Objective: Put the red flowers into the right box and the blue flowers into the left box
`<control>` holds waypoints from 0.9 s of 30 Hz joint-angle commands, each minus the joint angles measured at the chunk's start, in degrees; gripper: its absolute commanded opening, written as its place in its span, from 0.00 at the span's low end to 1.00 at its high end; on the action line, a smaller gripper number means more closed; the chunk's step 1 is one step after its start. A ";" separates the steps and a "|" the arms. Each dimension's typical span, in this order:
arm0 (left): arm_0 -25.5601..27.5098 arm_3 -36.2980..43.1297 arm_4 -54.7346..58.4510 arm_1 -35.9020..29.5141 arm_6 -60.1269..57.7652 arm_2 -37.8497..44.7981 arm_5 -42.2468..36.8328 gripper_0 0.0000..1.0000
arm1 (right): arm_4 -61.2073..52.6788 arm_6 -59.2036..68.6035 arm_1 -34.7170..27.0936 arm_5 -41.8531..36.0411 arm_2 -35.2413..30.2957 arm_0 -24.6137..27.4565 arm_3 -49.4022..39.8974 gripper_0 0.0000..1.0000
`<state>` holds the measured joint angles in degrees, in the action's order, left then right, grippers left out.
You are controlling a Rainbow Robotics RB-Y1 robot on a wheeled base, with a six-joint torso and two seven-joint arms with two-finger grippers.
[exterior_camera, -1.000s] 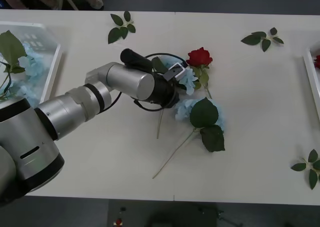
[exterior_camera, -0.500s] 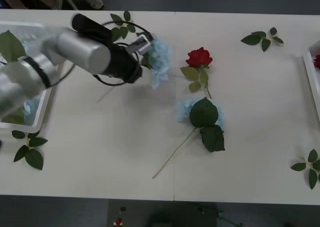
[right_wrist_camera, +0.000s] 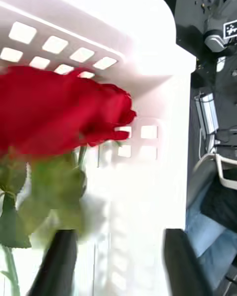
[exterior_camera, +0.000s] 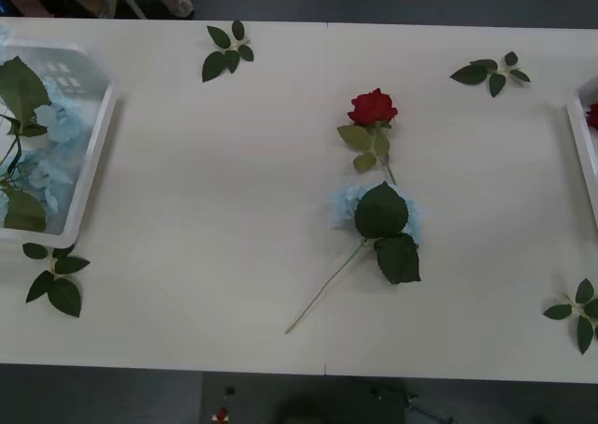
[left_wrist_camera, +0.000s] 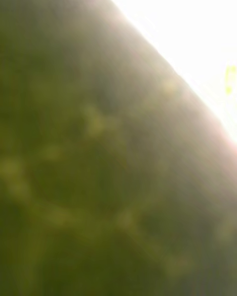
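While both arms are out of the front view, the table lies as listed.

Table (exterior_camera: pixel 215 209): white, spanning the front view.

Left box (exterior_camera: pixel 98 139): at the left edge of the front view; several blue flowers (exterior_camera: pixel 56 125) with dark leaves lie inside it.

Blue flower on the table (exterior_camera: pixel 348 204): just right of centre, its head largely covered by a big green leaf, its thin stem running down-left.

Red flower on the table (exterior_camera: pixel 373 106): just above that blue head, bloom toward the top of the frame, its stem reaching down to the blue head.

Right box (exterior_camera: pixel 581 148): a white rim at the right edge of the front view, with a bit of red inside near its upper end.

Right gripper (right_wrist_camera: pixel 116 256): in its wrist view two dark fingers (right_wrist_camera: pixel 59 261) stand spread apart, nothing between them, over the slotted white box wall (right_wrist_camera: pixel 148 79); a red rose (right_wrist_camera: pixel 59 113) with green leaves lies close before the camera.

Left gripper: its wrist view is a blurred green leaf surface (left_wrist_camera: pixel 98 177) with bright white at one corner; whether its jaws are spread or closed, I cannot tell.

Leaf sprigs (exterior_camera: pixel 224 50): loose at the upper left, upper right, lower left and lower right of the table.
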<state>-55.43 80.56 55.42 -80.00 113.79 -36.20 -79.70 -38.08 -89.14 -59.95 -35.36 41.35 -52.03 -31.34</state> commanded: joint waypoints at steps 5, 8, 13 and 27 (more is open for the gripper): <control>11.92 -14.73 -8.75 5.55 -2.52 1.48 21.95 0.40 | -7.36 -2.88 0.53 -0.94 -1.01 -1.32 -2.41 0.71; 12.54 -17.54 -7.52 6.26 -2.17 1.48 25.91 0.79 | -18.00 -6.22 0.18 -7.01 -1.19 -0.88 -7.86 0.72; 12.36 -12.88 2.24 3.80 -1.11 1.48 24.77 1.00 | -28.46 -0.33 0.01 -16.06 -1.36 0.62 -21.22 0.72; 12.45 1.18 42.23 12.50 4.16 16.95 6.66 1.00 | -17.03 30.96 8.80 -31.27 -1.54 0.26 -48.37 0.72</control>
<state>-41.01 81.79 96.82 -73.37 118.52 -17.25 -72.51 -58.19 -62.94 -55.29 -65.73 40.39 -50.21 -78.98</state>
